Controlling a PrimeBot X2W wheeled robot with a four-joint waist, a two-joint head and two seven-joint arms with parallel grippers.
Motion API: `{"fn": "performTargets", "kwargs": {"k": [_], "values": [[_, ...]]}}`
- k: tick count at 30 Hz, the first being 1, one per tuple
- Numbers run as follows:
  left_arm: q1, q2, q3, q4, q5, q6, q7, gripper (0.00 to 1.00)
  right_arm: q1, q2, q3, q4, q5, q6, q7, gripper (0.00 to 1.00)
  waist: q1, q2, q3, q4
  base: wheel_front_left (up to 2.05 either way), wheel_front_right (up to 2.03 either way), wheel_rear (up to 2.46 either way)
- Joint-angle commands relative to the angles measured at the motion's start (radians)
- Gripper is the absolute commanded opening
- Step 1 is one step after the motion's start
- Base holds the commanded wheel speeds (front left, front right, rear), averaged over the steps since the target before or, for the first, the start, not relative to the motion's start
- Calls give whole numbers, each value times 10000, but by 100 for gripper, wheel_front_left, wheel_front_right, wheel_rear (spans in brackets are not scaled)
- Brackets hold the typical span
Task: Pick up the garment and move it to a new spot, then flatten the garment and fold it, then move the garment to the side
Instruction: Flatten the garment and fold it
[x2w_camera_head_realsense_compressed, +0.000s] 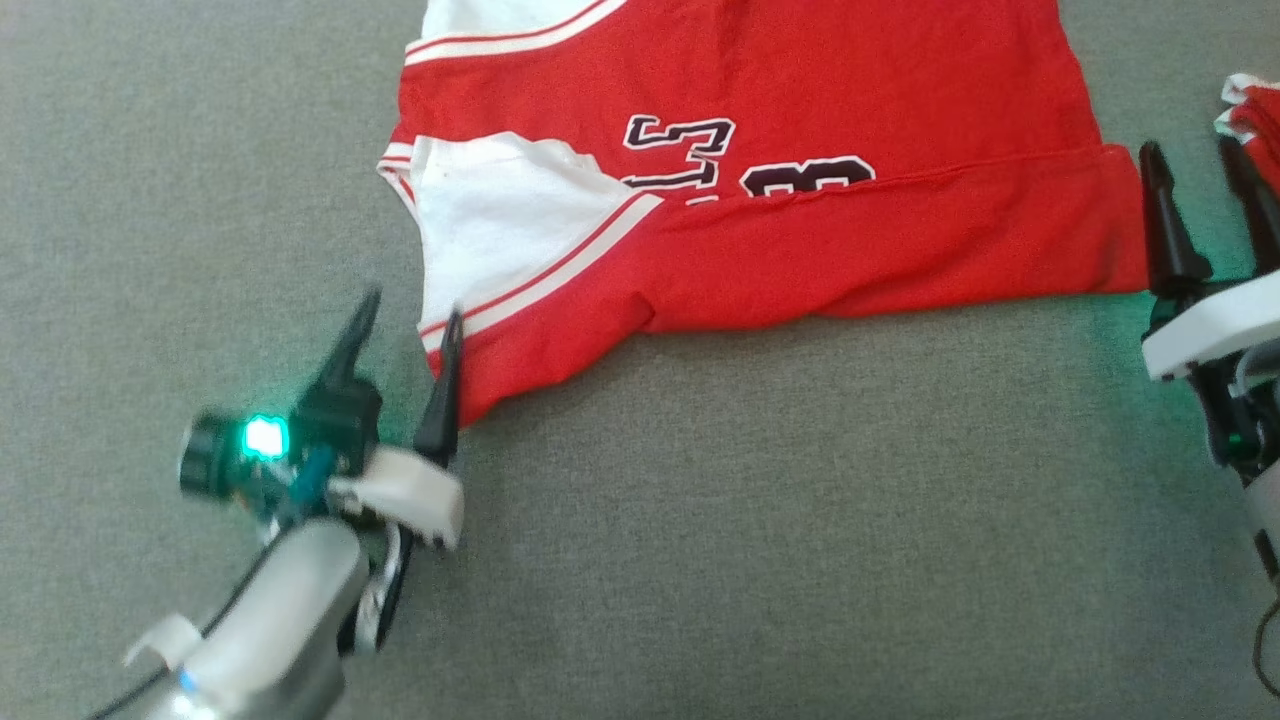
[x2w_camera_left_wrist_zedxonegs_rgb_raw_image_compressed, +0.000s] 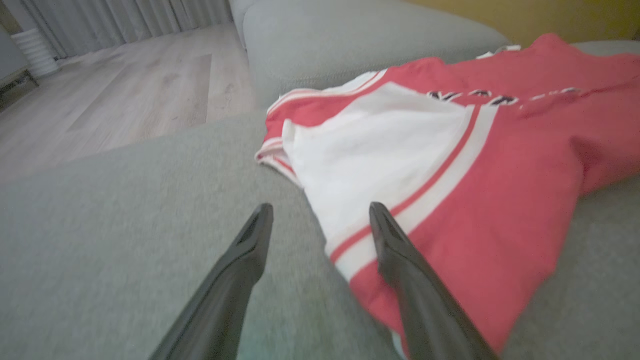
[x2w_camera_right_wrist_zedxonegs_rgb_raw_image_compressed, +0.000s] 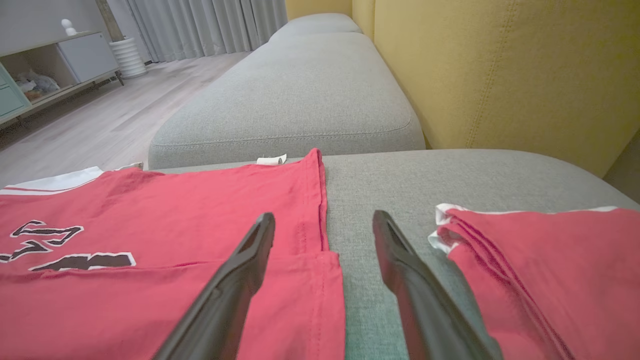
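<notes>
Jaws wide apart on both sides, nothing between them. Red and white jersey (x2w_camera_head_realsense_compressed: 850, 240) spread on the grey sofa cushion (x2w_camera_head_realsense_compressed: 700, 560), near edge folded up over the lower part of the black numbers. Left gripper (x2w_camera_head_realsense_compressed: 413, 305) at the sleeve end, one finger over the white-striped corner, the other over bare cushion. Right gripper (x2w_camera_head_realsense_compressed: 1190, 148) just beside the hem end, between the jersey and a second red garment (x2w_camera_head_realsense_compressed: 1255, 110) lying folded nearby. Behind, a yellow backrest (x2w_camera_right_wrist_zedxonegs_rgb_raw_image_compressed: 500, 75); beyond the cushion, pale wood floor (x2w_camera_left_wrist_zedxonegs_rgb_raw_image_compressed: 125, 100) and grey curtains (x2w_camera_right_wrist_zedxonegs_rgb_raw_image_compressed: 210, 25).
</notes>
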Motion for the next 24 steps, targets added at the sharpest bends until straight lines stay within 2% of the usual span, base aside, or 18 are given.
{"fn": "performTargets", "kwargs": {"k": [1, 5, 11, 17, 24], "values": [[-171, 267, 478, -278, -65, 202, 73, 100, 183, -105, -15, -285, -83, -7, -61, 100, 2, -1, -57, -1, 0, 0, 0], [521, 57, 448, -268, -401, 648, 527, 100, 332, -9, -131, -349, -186, -7, -61, 100, 2, -1, -97, -32, 0, 0, 0], [860, -64, 401, -648, -628, 802, 765, 100, 393, -52, -239, -331, -228, -7, -62, 100, 2, -1, -79, -130, 0, 0, 0], [1447, 130, 761, -1751, -488, 1795, 345, 100, 553, 0, -338, -265, -340, -7, -62, 100, 2, -1, -208, -231, 0, 0, 0], [2098, 347, 275, -2632, -615, 2117, 1471, 100, 672, 134, -458, -236, -442, -7, -62, 100, 2, -1, -224, -272, 0, 0, 0]]}}
